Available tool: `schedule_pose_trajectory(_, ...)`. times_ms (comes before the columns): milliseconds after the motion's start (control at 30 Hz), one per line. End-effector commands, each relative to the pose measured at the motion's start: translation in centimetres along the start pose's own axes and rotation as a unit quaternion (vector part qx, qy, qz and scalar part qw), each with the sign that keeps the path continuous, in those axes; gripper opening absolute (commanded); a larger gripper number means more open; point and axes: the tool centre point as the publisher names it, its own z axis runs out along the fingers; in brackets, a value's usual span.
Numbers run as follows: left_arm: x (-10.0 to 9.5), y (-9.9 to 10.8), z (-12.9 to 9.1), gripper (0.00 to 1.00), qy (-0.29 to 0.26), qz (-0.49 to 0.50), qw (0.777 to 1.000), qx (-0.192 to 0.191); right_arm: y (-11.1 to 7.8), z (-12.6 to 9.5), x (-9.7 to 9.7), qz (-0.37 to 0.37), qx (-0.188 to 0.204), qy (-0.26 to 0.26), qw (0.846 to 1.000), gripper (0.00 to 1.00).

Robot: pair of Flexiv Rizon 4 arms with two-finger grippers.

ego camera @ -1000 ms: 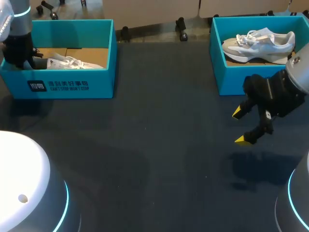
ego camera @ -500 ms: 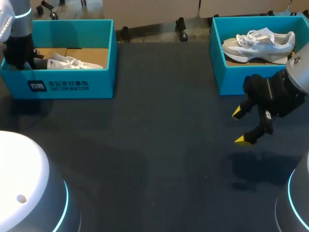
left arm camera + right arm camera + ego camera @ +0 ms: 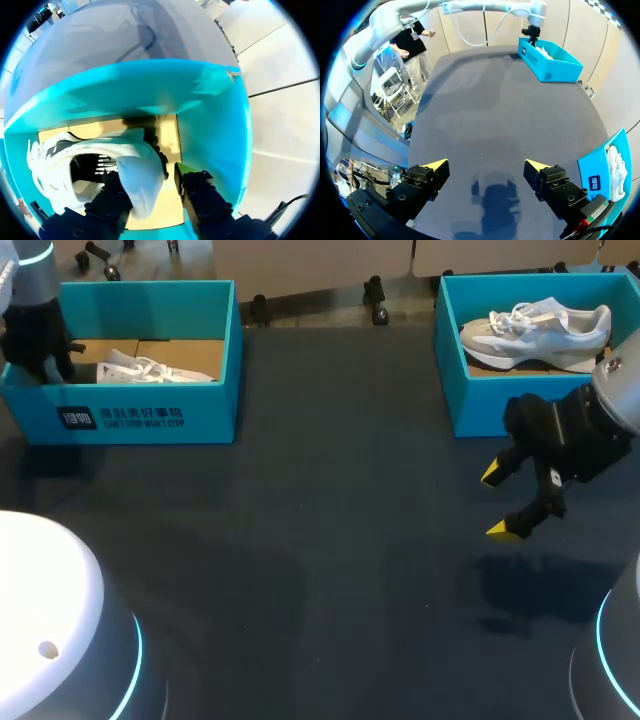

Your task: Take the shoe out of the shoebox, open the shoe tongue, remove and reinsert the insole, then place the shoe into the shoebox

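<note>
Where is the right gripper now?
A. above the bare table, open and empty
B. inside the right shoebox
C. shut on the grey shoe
A: the right gripper hangs open over the table, outside the shoebox, nothing between its tips.

Left claw [image 3: 150,182] and shoe [image 3: 150,368] heel, low behind the shoebox [image 3: 150,415] front wall.

Between the left shoebox [image 3: 150,418] and right shoebox [image 3: 480,405], the table [image 3: 330,510] offers wide passage.
</note>
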Motion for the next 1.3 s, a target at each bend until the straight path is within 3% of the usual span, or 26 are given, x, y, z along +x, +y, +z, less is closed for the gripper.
schedule_pose_trajectory(33, 0.0, -0.5, -1.4, 0.57, -0.004, 0.007, 1.000, -0.004, -0.1, 0.1, 0.1, 0.000, 0.000, -0.001, 1.000, 1.00)
schedule_pose_trajectory(100, -0.1, -0.5, -1.7, 0.71, -0.006, 0.009, 1.000, -0.006, -0.1, 0.1, 0.1, 0.000, 0.000, -0.001, 1.000, 1.00)
schedule_pose_trajectory(267, -0.1, -0.5, -2.9, 0.76, -0.013, 0.011, 1.000, -0.010, -0.1, 0.1, 0.1, 0.000, 0.000, -0.001, 1.000, 1.00)
schedule_pose_trajectory(467, -0.4, -0.5, -5.0, 0.74, -0.036, 0.010, 0.999, -0.011, -0.1, 0.1, 0.1, 0.000, 0.000, -0.001, 1.000, 1.00)
schedule_pose_trajectory(500, -0.8, -0.4, -5.9, 0.70, -0.045, 0.011, 0.999, -0.015, -0.1, 0.1, 0.1, 0.000, 0.000, -0.001, 1.000, 1.00)
schedule_pose_trajectory(700, -1.3, -0.3, -8.3, 0.75, -0.058, 0.005, 0.998, -0.025, -0.1, 0.1, 0.1, 0.000, 0.000, -0.001, 1.000, 1.00)
schedule_pose_trajectory(867, -1.2, -0.5, -11.6, 0.69, -0.071, -0.016, 0.996, -0.042, -0.1, 0.1, 0.1, 0.000, 0.000, -0.001, 1.000, 1.00)
schedule_pose_trajectory(1067, -1.3, -1.7, -14.7, 0.67, -0.064, -0.107, 0.992, -0.026, -0.1, 0.1, 0.1, 0.000, 0.000, -0.001, 1.000, 1.00)
schedule_pose_trajectory(1133, -1.4, -2.0, -15.3, 0.69, -0.062, -0.156, 0.986, -0.011, -0.1, 0.1, 0.1, 0.000, 0.000, -0.001, 1.000, 1.00)
schedule_pose_trajectory(1233, -1.8, -2.8, -16.4, 0.61, -0.068, -0.223, 0.972, -0.002, -0.1, 0.1, 0.1, 0.000, 0.000, -0.001, 1.000, 1.00)
schedule_pose_trajectory(1300, -2.1, -3.6, -17.2, 0.62, -0.077, -0.259, 0.963, 0.009, -0.1, 0.1, 0.1, 0.000, 0.000, -0.001, 1.000, 1.00)
